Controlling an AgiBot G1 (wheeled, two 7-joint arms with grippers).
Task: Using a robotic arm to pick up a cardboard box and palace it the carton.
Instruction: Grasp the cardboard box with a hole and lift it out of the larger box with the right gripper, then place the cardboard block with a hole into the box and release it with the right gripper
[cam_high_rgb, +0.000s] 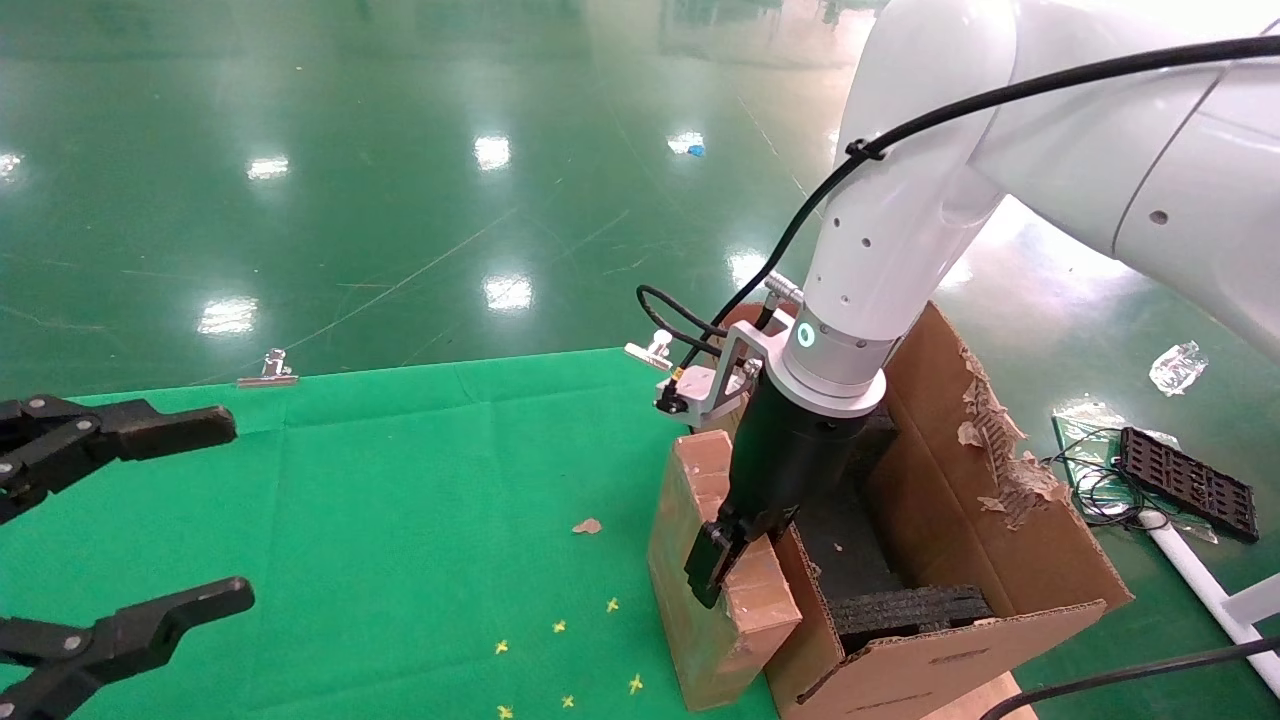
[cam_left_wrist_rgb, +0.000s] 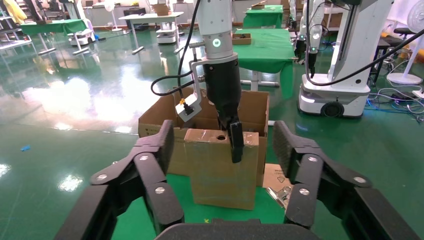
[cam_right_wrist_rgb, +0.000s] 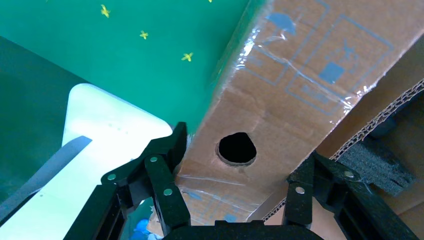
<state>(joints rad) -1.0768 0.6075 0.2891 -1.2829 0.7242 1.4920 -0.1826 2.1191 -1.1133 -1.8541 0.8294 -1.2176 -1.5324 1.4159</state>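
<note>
- Brown and glossy with clear tape, the slim rectangular cardboard box (cam_high_rgb: 722, 570) stood upright on your green cloth-covered table (cam_high_rgb: 380, 520), pressed against the outer wall of the large brown corrugated carton (cam_high_rgb: 1000, 520).
- Your white tubular right arm (cam_high_rgb: 900, 220), with its glowing ring and black cylindrical wrist, reached down over the carton's near corner — the right gripper (cam_high_rgb: 735, 545) straddled the top edge of the cardboard box.
- One black finger (cam_high_rgb: 712, 562) lay flat on the box's table-facing side; the other went down on the carton side, mostly hidden in the head view.
- From the right wrist view you could see both fingers flanking the taped end of the box (cam_right_wrist_rgb: 280, 115), which bore a round hole (cam_right_wrist_rgb: 236, 148): the jaws were closing on the box between them.
- Inside the carton lay black foam inserts (cam_high_rgb: 905, 610), and its far flap (cam_high_rgb: 985, 440) showed a ragged, torn edge.
- Your left gripper (cam_high_rgb: 130, 520) hovered over the table's left part, well apart from the box — its black jaws were spread wide with nothing between them.
- Small yellow cross marks (cam_high_rgb: 560, 627) dotted the cloth near the box, and a scrap of cardboard (cam_high_rgb: 587, 526) lay beside them.
- Two metal clips (cam_high_rgb: 268, 370) sat at the table's far edge.
</note>
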